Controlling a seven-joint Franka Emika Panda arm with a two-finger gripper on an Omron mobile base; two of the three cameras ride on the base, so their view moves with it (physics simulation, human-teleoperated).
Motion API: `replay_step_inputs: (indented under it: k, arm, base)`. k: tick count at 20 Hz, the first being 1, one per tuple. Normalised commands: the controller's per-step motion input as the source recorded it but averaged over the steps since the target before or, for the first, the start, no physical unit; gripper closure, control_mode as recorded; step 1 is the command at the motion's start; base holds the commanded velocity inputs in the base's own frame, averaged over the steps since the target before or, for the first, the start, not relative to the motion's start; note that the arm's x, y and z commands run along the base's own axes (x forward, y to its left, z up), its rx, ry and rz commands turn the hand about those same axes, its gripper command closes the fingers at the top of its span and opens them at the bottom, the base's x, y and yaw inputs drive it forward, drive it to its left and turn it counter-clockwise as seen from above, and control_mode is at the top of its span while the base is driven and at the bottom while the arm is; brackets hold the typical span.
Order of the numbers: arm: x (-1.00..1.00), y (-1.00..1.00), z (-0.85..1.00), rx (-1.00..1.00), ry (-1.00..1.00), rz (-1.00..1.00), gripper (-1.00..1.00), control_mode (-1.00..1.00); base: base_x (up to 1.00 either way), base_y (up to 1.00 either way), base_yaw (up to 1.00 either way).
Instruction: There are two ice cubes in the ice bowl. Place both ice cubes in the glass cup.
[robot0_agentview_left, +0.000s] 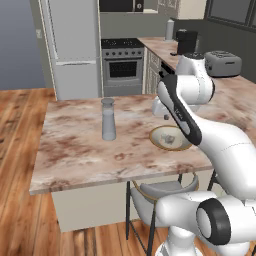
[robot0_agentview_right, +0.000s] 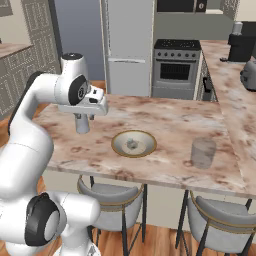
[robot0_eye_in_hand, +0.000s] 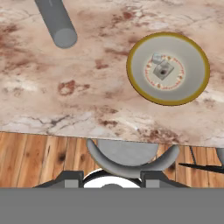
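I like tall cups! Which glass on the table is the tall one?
The narrow glass cup left of the ice bowl; the other glass, right of the bowl, is short and wide.

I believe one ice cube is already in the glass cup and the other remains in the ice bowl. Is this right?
Not quite: the hand view shows both ice cubes lying in the ice bowl, and none in the glass cup.
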Motion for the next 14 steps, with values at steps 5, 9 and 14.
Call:
replay_step_inputs:
  k: [5, 9, 14]
  arm:
    - [0.00, -0.26, -0.02, 0.00, 0.00, 0.00, -1.00, -1.00]
    - [-0.02, -0.47, 0.00, 0.00, 0.00, 0.00, -1.00, -1.00]
    - [0.00, -0.34, 0.00, 0.00, 0.00, 0.00, -1.00, -1.00]
  base:
    - [0.00, 0.00, 0.00]
    - [0.00, 0.00, 0.00]
    - [0.00, 0.00, 0.00]
